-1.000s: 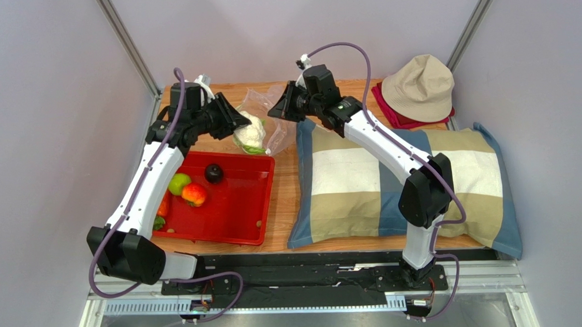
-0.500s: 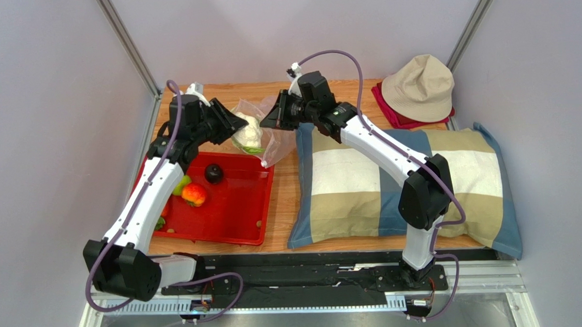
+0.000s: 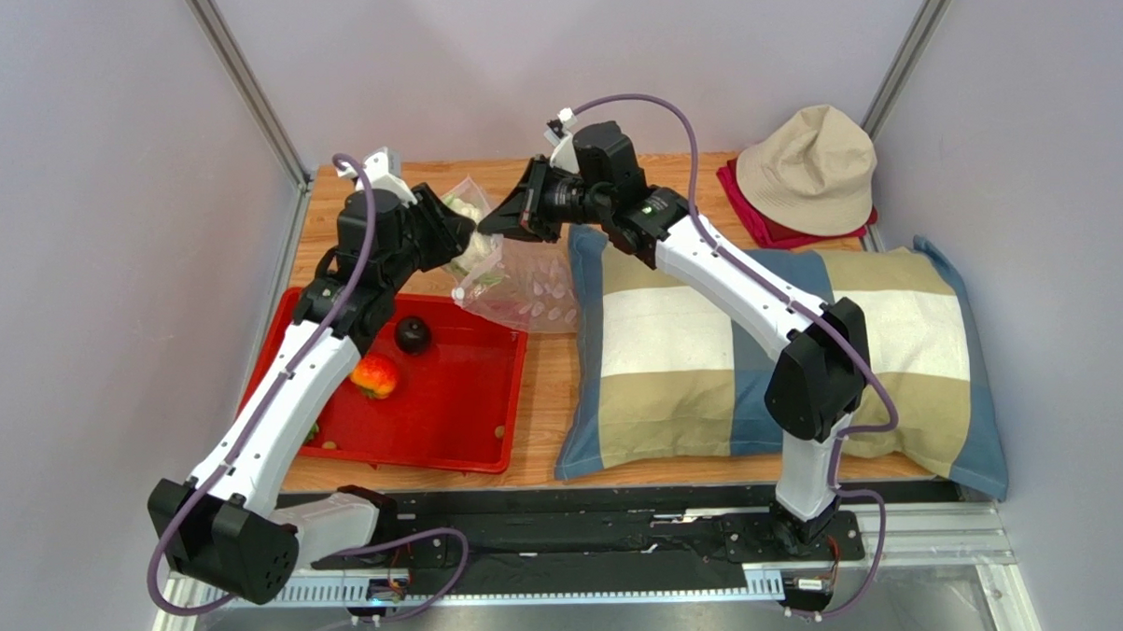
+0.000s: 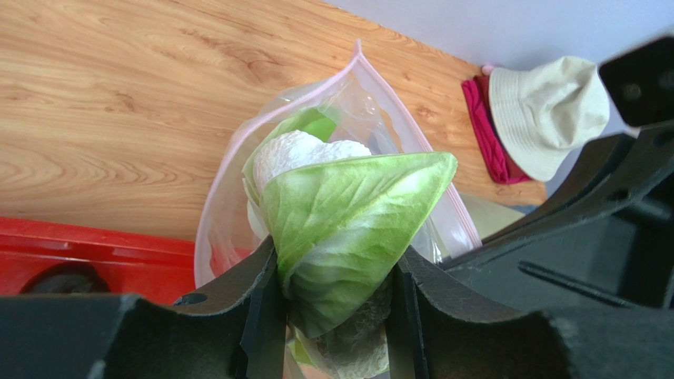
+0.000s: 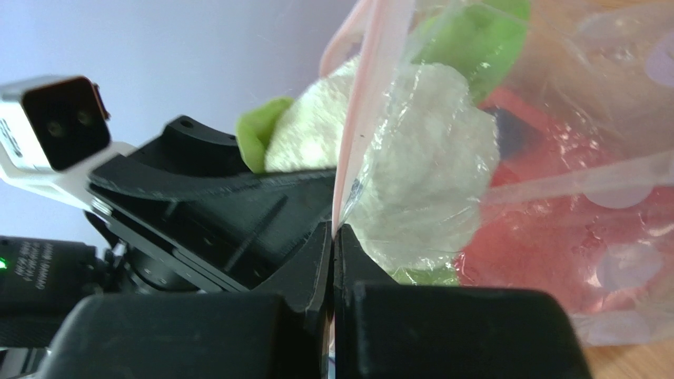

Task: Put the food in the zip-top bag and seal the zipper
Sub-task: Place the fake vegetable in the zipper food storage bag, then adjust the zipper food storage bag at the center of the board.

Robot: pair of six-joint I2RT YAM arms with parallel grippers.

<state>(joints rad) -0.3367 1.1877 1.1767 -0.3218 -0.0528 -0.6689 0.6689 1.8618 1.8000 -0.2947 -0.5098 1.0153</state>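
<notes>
White-green cauliflower (image 4: 340, 221), pinched by left fingers (image 4: 263, 320), pokes into the zip-top bag (image 4: 225, 193) right fingers (image 5: 312, 264) pinch; release likely comes next.

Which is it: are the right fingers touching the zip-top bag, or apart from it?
Touching. In the right wrist view the closed right fingers pinch the pink mouth edge of the zip-top bag between them.

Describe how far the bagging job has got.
Done: the right end effector pinches the zip-top bag at its zipper, mouth open. In hand: the left end effector holds the cauliflower partway in that mouth. Left: dark round fruit and red-orange fruit lie in the red tray; zipper unsealed.
</notes>
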